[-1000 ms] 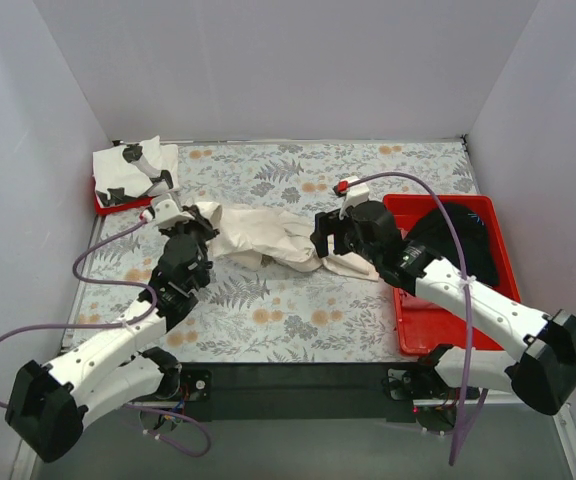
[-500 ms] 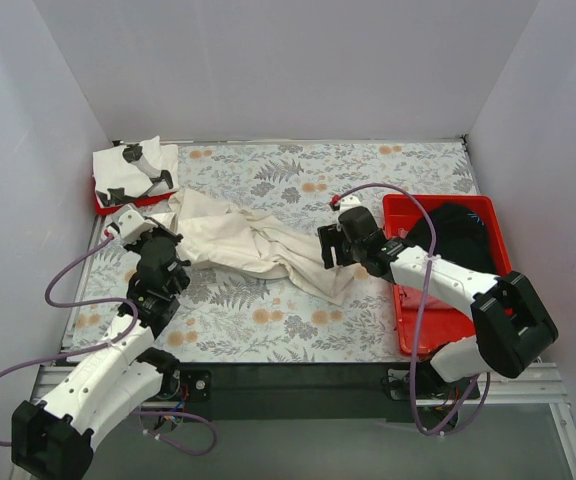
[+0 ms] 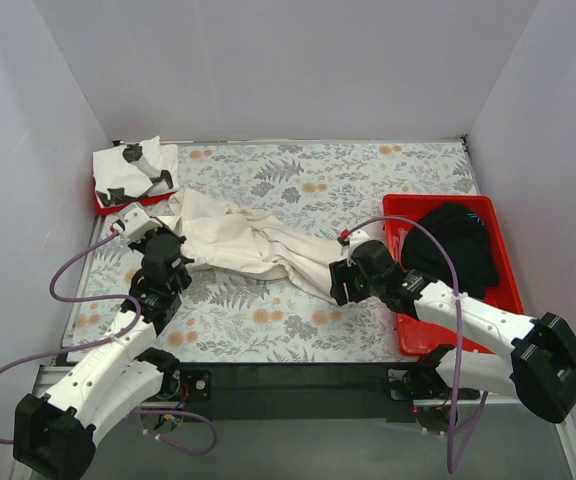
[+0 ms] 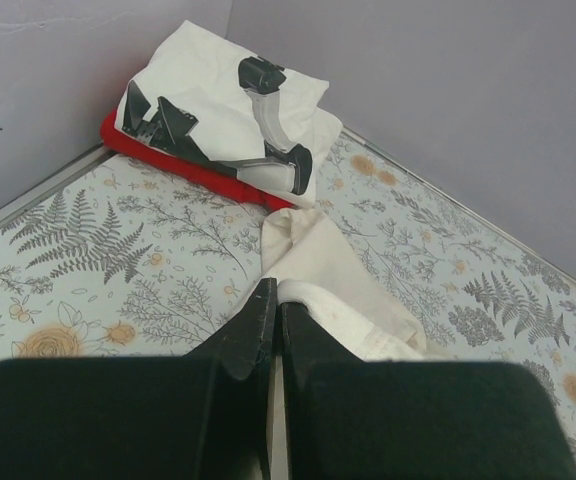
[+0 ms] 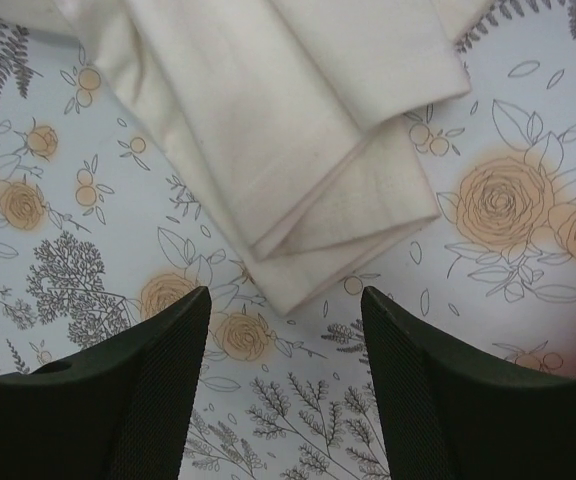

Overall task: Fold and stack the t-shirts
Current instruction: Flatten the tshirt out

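Note:
A cream t-shirt (image 3: 248, 245) lies crumpled and stretched across the floral table, from the back left to the middle. My left gripper (image 3: 171, 240) is at its left end, shut (image 4: 275, 292) on a folded edge of the cream t-shirt (image 4: 338, 290). My right gripper (image 3: 340, 285) hovers open (image 5: 286, 292) just near of the shirt's layered right corner (image 5: 298, 150), with nothing between its fingers. A white t-shirt with black marks (image 3: 133, 170) (image 4: 223, 105) lies folded on a small red tray at the back left. A black t-shirt (image 3: 453, 240) sits in the right red tray.
The large red tray (image 3: 468, 320) stands along the table's right side, close beside my right arm. The small red tray (image 4: 183, 170) fills the back left corner. Grey walls close in the table on three sides.
The left gripper dragged the cream t-shirt's end leftward, spreading it out. The right gripper moved toward the near edge to the shirt's right corner, and its jaws narrowed a little.

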Robot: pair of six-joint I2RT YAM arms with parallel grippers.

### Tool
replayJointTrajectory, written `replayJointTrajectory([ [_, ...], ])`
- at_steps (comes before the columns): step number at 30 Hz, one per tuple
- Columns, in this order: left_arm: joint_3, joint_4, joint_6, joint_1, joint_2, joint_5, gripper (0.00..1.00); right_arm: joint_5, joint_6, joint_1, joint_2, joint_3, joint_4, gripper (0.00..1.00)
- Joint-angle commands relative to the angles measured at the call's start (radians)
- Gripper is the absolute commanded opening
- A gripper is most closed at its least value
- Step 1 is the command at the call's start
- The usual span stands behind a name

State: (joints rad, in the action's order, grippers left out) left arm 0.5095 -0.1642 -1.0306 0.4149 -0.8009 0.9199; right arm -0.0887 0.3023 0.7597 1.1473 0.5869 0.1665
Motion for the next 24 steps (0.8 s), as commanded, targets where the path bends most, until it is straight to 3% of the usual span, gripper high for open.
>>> replayJointTrajectory([
  [1,0.001,0.003,-0.013,-0.008,-0.009,-0.006,0.0,0.014,0.034,0.003,-0.032,-0.036,0.024,0.55],
  [13,0.001,0.022,-0.019,-0.018,0.008,-0.021,0.0,0.014,0.04,0.015,0.112,-0.048,-0.061,0.38],
  [24,0.0,0.022,-0.023,-0.021,0.0,-0.026,0.0,-0.035,0.052,0.067,0.184,-0.03,-0.067,0.37],
])
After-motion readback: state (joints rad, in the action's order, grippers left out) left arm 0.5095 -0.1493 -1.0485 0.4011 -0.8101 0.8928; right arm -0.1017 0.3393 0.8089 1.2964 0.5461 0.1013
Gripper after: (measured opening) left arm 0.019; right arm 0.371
